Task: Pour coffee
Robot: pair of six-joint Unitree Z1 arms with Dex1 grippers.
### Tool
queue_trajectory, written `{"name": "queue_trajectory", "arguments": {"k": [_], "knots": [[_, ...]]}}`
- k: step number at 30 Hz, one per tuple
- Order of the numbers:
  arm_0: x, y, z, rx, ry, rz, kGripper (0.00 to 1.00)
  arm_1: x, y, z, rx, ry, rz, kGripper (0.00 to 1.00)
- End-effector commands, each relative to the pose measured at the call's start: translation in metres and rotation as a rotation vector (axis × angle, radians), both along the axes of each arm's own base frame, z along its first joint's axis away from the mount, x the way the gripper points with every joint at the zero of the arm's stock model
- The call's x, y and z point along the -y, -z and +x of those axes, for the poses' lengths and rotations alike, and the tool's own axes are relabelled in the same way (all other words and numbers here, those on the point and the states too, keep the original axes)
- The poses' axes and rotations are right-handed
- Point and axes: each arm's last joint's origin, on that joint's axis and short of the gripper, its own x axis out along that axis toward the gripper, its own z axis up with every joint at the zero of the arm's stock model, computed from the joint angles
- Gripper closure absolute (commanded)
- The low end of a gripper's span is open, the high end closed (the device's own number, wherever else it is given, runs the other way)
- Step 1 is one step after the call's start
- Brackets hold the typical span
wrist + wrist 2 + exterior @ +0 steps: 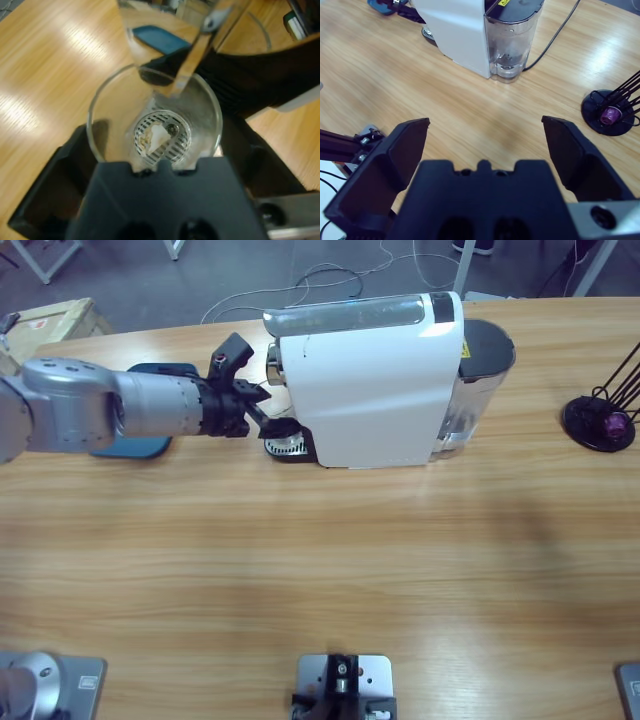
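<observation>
Wooden table (pixel 320 570) carries the coffee machine (pixel 370 380). A clear glass (pixel 155 125), judged fragile and slippery, stands between the left tool's open fingers under the machine's spout. The right tool (pixel 485 145) is held open, away from the machine.

Left fingers (pixel 67 165) apart; right fingers (pixel 402 145) apart

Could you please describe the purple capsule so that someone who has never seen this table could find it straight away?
Start from the white coffee machine on the wooden table, then go past its water-tank end to the black wire capsule stand near the table's edge. The purple capsule sits in that stand's round base, the only purple thing there.
</observation>
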Motion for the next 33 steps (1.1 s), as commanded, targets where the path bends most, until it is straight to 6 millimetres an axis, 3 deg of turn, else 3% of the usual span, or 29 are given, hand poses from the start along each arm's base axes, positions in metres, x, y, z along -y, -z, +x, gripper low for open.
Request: {"name": "queue_trajectory", "arguments": {"k": [1, 4, 8, 12, 13, 15, 16, 20, 22, 25, 29, 33], "knots": [[-0.013, 0.002, -0.019, 0.010, -0.045, 0.055, 0.013, 0.001, 0.011, -0.001, -0.021, -0.004, -0.020, 0.000], [-0.024, -0.014, -0.026, 0.065, -0.098, 0.060, 0.013, 0.001, 0.011, -0.001, -0.022, -0.004, -0.020, 0.000], [-0.052, -0.042, -0.053, 0.067, -0.177, 0.082, 0.013, -0.006, 0.009, 0.005, -0.046, -0.019, -0.027, 0.000], [-0.088, -0.089, -0.093, 0.090, -0.234, 0.031, 0.013, -0.038, -0.014, 0.035, -0.094, -0.012, -0.036, 0.037], [-0.097, -0.100, -0.105, 0.090, -0.237, 0.017, 0.013, -0.050, -0.022, 0.047, -0.117, -0.005, -0.053, 0.222], [-0.121, -0.117, -0.134, 0.080, -0.243, -0.014, 0.026, -0.077, -0.036, 0.073, -0.157, -0.003, -0.096, 0.764], [-0.133, -0.120, -0.147, 0.072, -0.250, -0.027, 0.032, -0.089, -0.041, 0.087, -0.173, 0.003, -0.108, 0.974], [-0.171, -0.104, -0.192, 0.071, -0.268, -0.063, 0.216, -0.134, -0.047, 0.156, -0.263, 0.059, -0.172, 1.000], [-0.174, -0.098, -0.197, 0.071, -0.263, -0.073, 0.301, -0.147, -0.048, 0.184, -0.279, 0.082, -0.181, 1.000], [-0.168, -0.091, -0.190, 0.024, -0.269, -0.051, 0.308, -0.160, -0.049, 0.221, -0.306, 0.115, -0.181, 1.000], [-0.163, -0.079, -0.185, 0.003, -0.264, -0.057, 0.303, -0.160, -0.050, 0.253, -0.314, 0.166, -0.177, 1.000], [-0.163, -0.078, -0.186, 0.004, -0.260, -0.061, 0.303, -0.164, -0.048, 0.269, -0.331, 0.180, -0.191, 1.000]]}}
